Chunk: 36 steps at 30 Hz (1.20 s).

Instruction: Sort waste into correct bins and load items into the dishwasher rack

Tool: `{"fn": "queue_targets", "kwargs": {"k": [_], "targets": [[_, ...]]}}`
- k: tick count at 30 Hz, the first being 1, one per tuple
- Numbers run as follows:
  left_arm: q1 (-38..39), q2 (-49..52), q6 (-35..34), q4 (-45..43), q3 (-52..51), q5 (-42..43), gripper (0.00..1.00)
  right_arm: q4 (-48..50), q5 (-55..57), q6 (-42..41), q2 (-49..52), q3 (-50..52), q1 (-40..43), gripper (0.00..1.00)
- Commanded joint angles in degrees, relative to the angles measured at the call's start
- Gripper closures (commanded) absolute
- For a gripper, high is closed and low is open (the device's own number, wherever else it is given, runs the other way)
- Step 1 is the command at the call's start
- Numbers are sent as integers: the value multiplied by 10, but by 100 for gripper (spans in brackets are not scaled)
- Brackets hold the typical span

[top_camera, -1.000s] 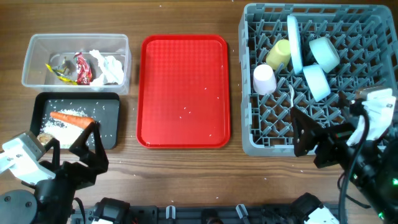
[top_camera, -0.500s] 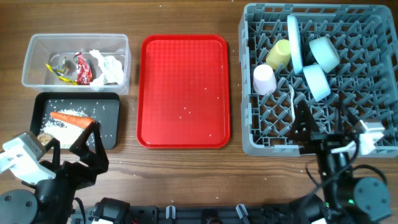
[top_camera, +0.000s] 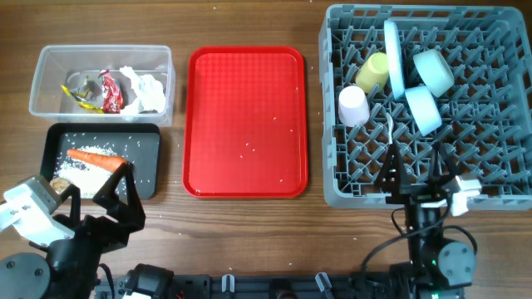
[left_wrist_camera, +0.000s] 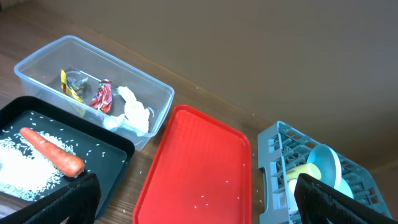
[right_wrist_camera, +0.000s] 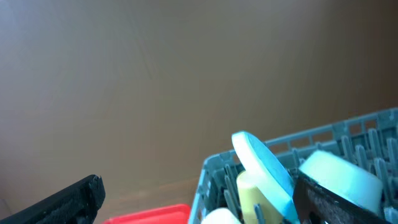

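The dishwasher rack (top_camera: 490,149) sits at the right end of the table, and from overhead I see it loaded: the white plate (top_camera: 392,50) stands on edge between the pegs, the yellow cup (top_camera: 373,71) lies just left of it, and the small white-pink cup (top_camera: 352,105) sits below that. The two pale blue-green bowls (top_camera: 433,71) (top_camera: 422,109) lean to the right of the plate, and the white spoon (top_camera: 391,133) lies among the pegs nearer the front. At the far left, the clear tub (top_camera: 100,50) holds the red wrapper (top_camera: 111,91), the yellow wrapper (top_camera: 79,98) and the crumpled tissue (top_camera: 145,90). Just in front of it, the black tray (top_camera: 145,158) carries the carrot (top_camera: 96,158), a patch of rice (top_camera: 75,169) and the brown lump (top_camera: 59,183) at its near left corner. Between bins and rack lies the red tray (top_camera: 245,116), with only a few stray grains on it. My right gripper (top_camera: 414,166) hangs over the rack's front edge, fingers spread wide and holding nothing. My left gripper (top_camera: 96,184) is at the black tray's near edge, also spread wide and holding nothing.
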<state>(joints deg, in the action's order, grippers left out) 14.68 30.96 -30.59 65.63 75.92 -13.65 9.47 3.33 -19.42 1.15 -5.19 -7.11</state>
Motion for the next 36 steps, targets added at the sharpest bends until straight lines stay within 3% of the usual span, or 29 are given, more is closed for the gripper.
{"fn": "queue_targets", "kwargs": {"k": [1,5,14,36], "targets": [[2,2,-1,-1,-2,1,0,6,-24,-2,-10,26,9,0],[2,2,-1,-1,-2,1,0,4,-17,0,-10,49,10,0],[2,2,-1,-1,-2,1,0,-86,-54,162,-10,49,10,0],[2,2,-1,-1,-2,1,0,-92,-54,164,-9,49,10,0]]}}
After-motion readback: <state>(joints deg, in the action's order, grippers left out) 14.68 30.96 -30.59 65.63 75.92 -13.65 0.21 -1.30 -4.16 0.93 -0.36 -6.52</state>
